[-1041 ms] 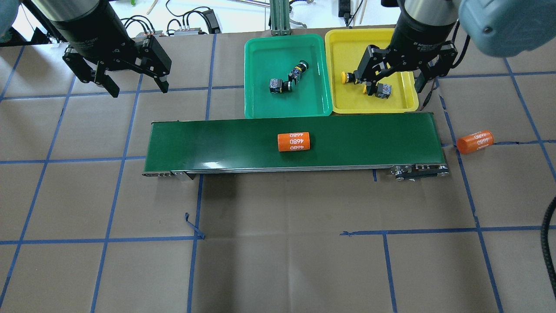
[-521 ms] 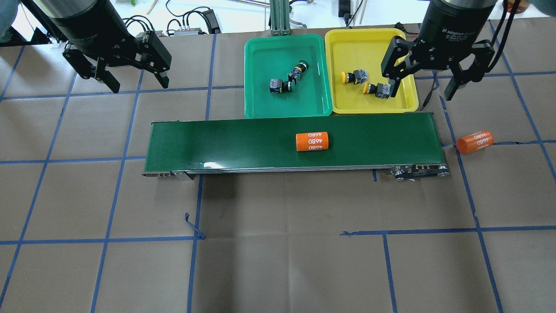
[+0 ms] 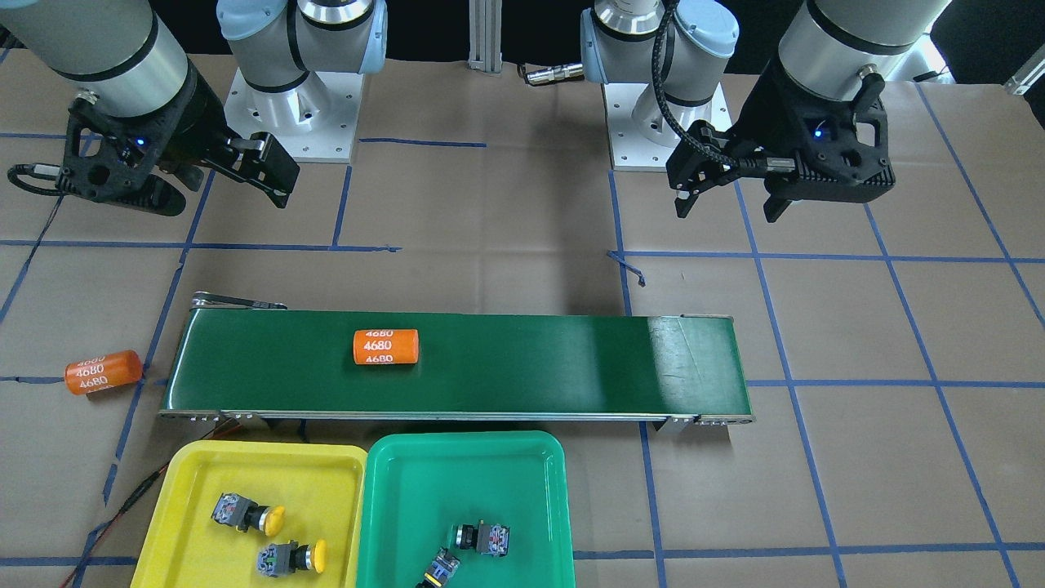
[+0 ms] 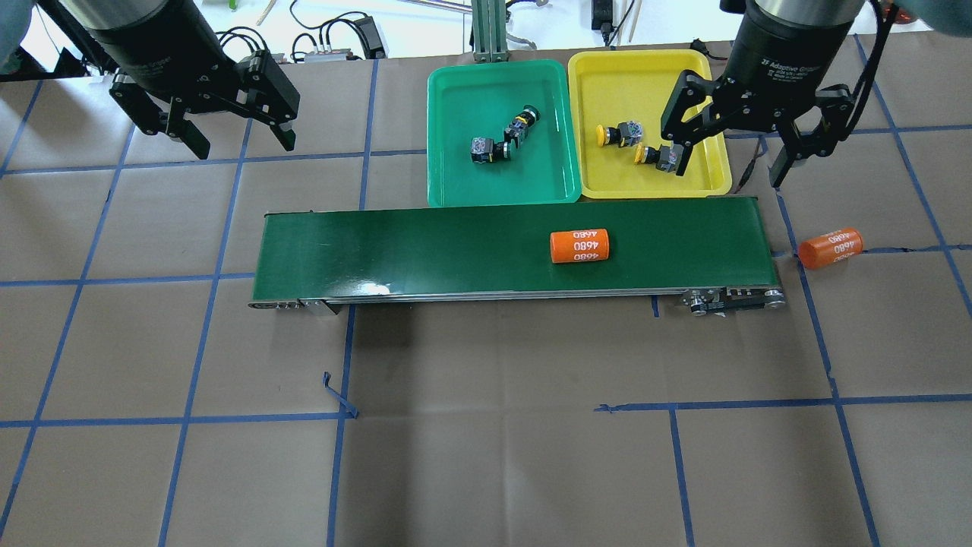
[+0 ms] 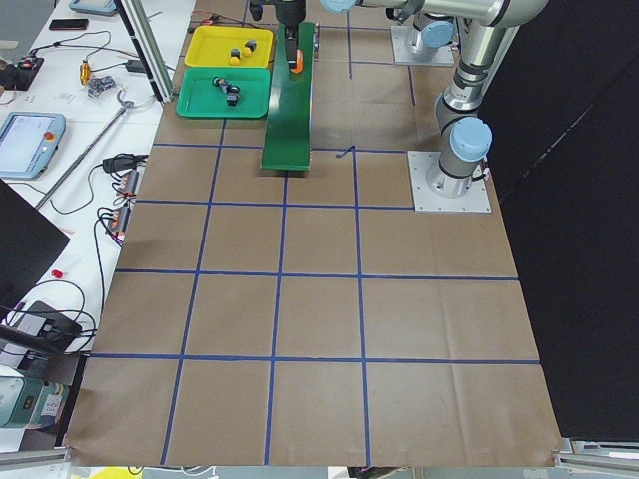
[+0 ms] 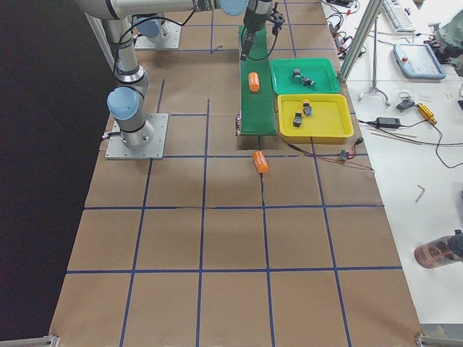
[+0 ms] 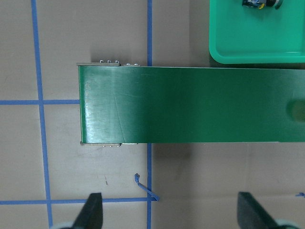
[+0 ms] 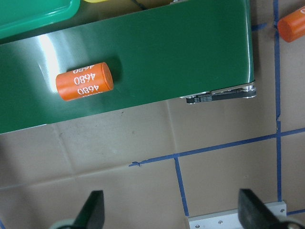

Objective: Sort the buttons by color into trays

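The left gripper (image 4: 243, 148) hangs empty, fingers spread wide. The shallow green plastic tray (image 4: 463, 99) holds two black-bodied buttons (image 4: 490, 149) lying close together. The bright yellow tray (image 4: 607, 83) beside it holds two yellow-capped buttons (image 4: 616, 134). The right gripper (image 4: 729, 175), fingers spread, hovers at that tray's corner.

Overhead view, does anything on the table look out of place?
One orange cylinder marked 4680 lies on the brown paper past the end of the dark-green conveyor belt, while its twin sits on the belt. A strip of blue grid tape is curled loose.
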`<state>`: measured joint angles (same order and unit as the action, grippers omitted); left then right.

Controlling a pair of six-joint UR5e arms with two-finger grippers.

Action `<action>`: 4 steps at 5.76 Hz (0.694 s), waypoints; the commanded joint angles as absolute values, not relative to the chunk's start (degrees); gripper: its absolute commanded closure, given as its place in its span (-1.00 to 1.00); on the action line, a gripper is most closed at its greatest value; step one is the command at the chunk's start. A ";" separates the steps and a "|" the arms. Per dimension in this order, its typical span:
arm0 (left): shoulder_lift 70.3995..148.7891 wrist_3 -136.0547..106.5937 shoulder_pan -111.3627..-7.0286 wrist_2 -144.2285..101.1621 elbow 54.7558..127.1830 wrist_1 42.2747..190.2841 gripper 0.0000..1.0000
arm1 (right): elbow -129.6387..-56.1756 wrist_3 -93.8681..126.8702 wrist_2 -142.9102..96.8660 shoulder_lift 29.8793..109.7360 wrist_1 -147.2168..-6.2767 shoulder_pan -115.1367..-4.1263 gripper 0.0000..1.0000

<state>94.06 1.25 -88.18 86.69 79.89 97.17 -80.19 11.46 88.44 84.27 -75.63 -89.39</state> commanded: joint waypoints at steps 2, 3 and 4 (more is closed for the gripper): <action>94.04 1.23 -88.16 86.75 79.89 97.03 -0.97 | -80.16 15.73 89.12 83.76 -78.21 -90.52 -1.00; 94.04 1.23 -88.24 86.75 79.89 97.03 -0.97 | -80.16 15.30 90.25 83.41 -79.18 -91.48 -1.00; 94.04 1.23 -88.24 86.75 79.89 97.03 -0.97 | -80.42 14.25 90.18 82.63 -81.28 -91.15 -1.00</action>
<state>94.05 1.23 -88.22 86.75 79.89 97.03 -80.24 14.99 89.98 83.23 -79.62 -91.14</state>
